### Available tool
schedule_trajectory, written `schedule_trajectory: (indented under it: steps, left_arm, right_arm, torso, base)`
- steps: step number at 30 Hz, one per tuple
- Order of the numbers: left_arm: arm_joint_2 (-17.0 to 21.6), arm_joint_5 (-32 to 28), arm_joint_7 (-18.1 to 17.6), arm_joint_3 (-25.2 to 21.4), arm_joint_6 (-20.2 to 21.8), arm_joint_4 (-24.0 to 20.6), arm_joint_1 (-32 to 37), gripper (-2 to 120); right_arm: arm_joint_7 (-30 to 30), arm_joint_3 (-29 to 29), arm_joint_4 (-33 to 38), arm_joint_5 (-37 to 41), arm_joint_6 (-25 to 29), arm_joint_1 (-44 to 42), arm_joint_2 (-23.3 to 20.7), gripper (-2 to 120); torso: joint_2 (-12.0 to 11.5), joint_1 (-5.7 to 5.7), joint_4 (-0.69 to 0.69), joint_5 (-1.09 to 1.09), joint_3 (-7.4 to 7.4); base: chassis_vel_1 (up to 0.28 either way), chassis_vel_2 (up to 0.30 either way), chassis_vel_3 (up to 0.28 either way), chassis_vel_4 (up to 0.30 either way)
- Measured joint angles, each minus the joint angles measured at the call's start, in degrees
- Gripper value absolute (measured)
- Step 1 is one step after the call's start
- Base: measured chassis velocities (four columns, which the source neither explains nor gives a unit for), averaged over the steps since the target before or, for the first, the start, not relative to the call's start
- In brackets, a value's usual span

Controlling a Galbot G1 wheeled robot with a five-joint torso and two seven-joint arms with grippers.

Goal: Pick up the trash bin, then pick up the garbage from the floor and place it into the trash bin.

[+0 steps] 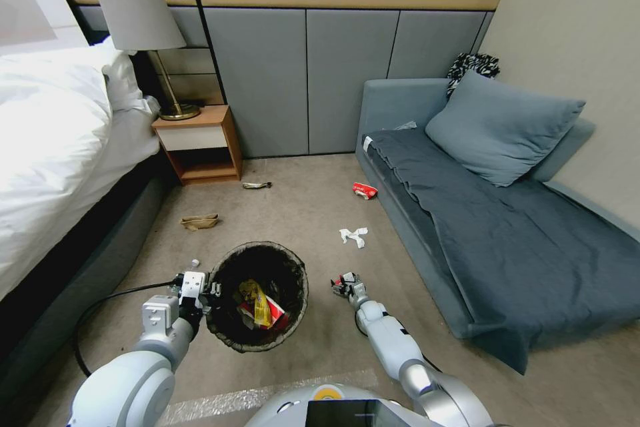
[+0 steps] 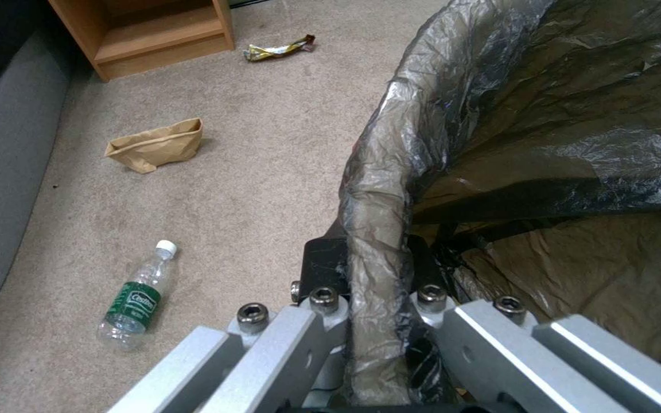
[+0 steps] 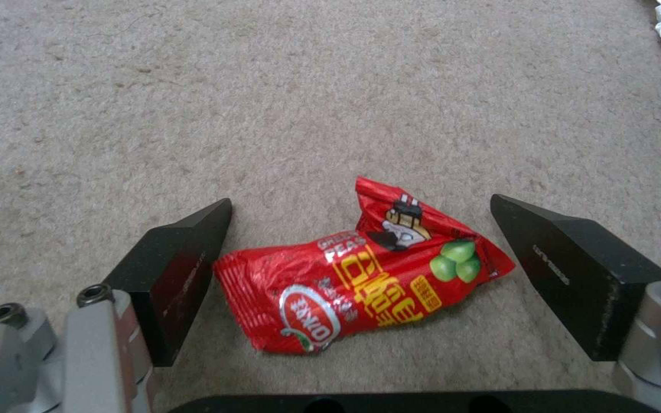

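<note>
One bin [image 1: 257,295], round, dark liner folded over its rim, sits low in front of the robot between the two arms; inside it a yellow wrapper [image 1: 257,302] and at least one red-and-white packet, the heap too tangled to count surely. The left gripper [image 2: 376,287] is clamped on the bin's rim, liner pinched between its fingers; in the head view it sits at the bin's left edge [image 1: 200,293].

Loose litter on the floor [image 1: 300,207], counted: one red packet [image 3: 361,272], crumpled, green peas printed on it, lying flat between the spread fingers [image 3: 181,269] of the right gripper [image 3: 361,281], which is wide open and touching nothing, just right of the bin; one crumpled white paper [image 1: 353,235] beyond it; one red-and-white packet [image 1: 365,191] by the sofa [image 1: 480,233]; one twisted wrapper [image 1: 257,185] near the nightstand [image 1: 200,143]; one brown paper bag [image 1: 199,221], flattened; one clear bottle [image 2: 135,298] with green label and white cap, on its side beside the left gripper.
</note>
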Motion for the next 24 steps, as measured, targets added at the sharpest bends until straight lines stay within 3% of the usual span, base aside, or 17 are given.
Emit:
schedule_trajectory:
  steps: [8, 9, 21, 24]
  left_arm:
    - [0.0, 0.1, 0.2, 0.0, 0.0, 0.0, 0.0, 1]
    - [0.1, 0.1, 0.2, 0.0, 0.0, 0.0, 0.1, 1]
    - [0.4, 0.2, 0.3, -0.1, 0.0, 0.0, 0.1, 1]
    - [0.4, 0.2, 0.4, -0.1, 0.0, 0.0, 0.1, 1]
  right_arm:
    - [0.1, 0.0, 1.1, -0.2, -0.2, -1.1, 0.0, 65]
    - [0.1, 0.1, 1.2, -0.4, -0.2, -1.2, 0.0, 56]
    - [0.5, 0.4, 2.0, -0.6, -0.6, -2.0, 0.1, 17]
    - [0.8, 0.4, 2.1, -0.9, -0.7, -2.2, 0.1, 2]
  torso:
    - [0.0, 0.00, 0.01, 0.02, 0.00]
    - [0.0, 0.00, 0.02, 0.02, 0.00]
    - [0.0, 0.00, 0.01, -0.03, 0.00]
    - [0.0, 0.00, -0.01, -0.03, 0.00]
  base:
    - [0.000, 0.000, 0.000, 0.000]
    - [0.000, 0.000, 0.000, 0.000]
    - [0.000, 0.000, 0.000, 0.000]
    - [0.000, 0.000, 0.000, 0.000]
